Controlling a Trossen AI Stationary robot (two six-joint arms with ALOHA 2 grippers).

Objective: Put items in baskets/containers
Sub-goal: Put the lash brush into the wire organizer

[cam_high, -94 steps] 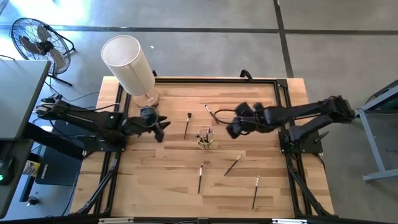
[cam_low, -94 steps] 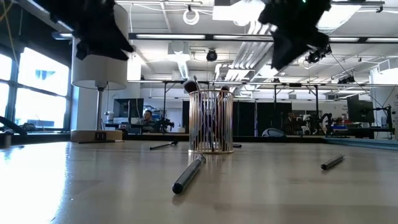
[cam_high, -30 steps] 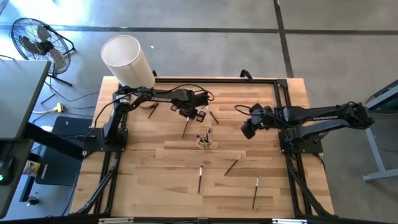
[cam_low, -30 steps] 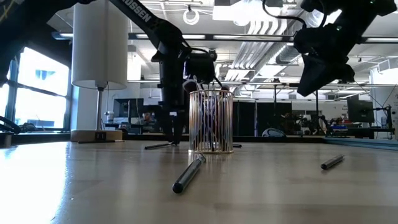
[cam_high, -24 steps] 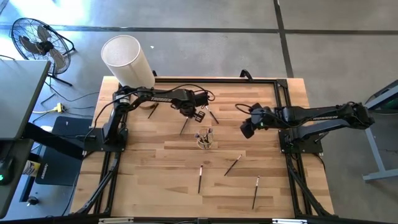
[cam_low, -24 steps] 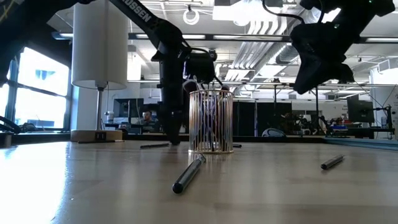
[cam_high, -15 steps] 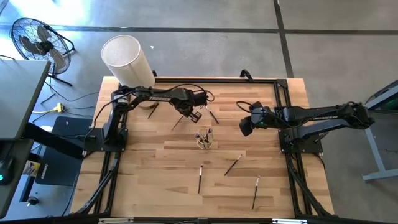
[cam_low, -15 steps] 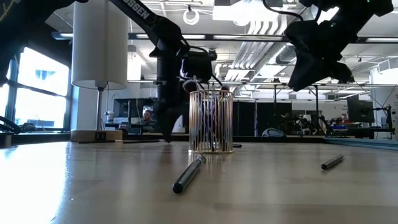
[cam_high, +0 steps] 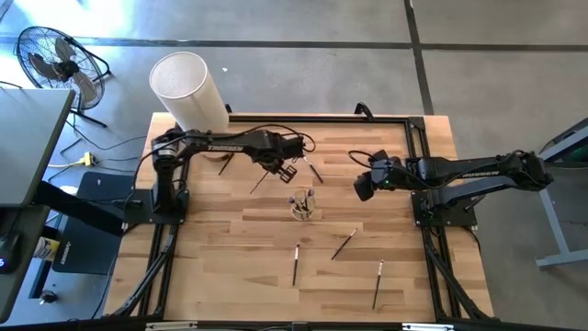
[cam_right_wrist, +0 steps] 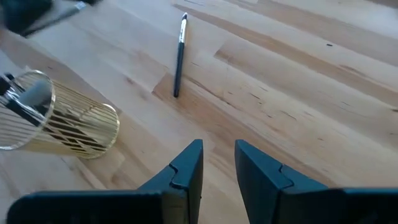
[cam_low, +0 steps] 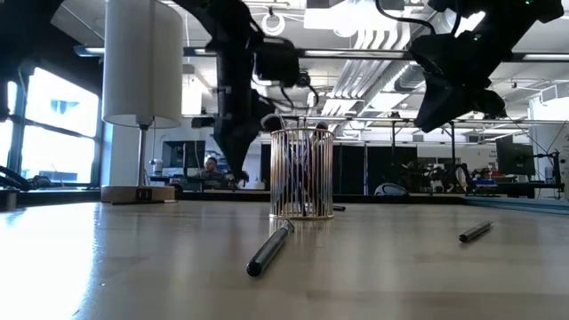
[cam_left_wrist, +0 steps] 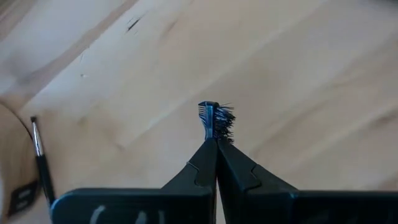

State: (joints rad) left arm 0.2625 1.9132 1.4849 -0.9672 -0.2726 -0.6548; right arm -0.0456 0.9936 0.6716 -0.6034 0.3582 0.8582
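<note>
table (cam_high: 248, 239): pale matt wood planks | cup (cam_right_wrist: 68, 127): glossy gold wire | brush (cam_right_wrist: 179, 55): dark glossy handle

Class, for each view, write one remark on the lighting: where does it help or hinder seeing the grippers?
Low view: bright ceiling lights and the window behind turn the left gripper and right gripper into dark silhouettes. High view: even light, only faint shadows on the table. Left wrist view: the held brush shows clearly against pale wood.

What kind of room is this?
Probably a robot lab or workshop: two dark robot arms work at a wooden table, a floor fan stands nearby, and bare ceiling ducts show overhead.
</note>
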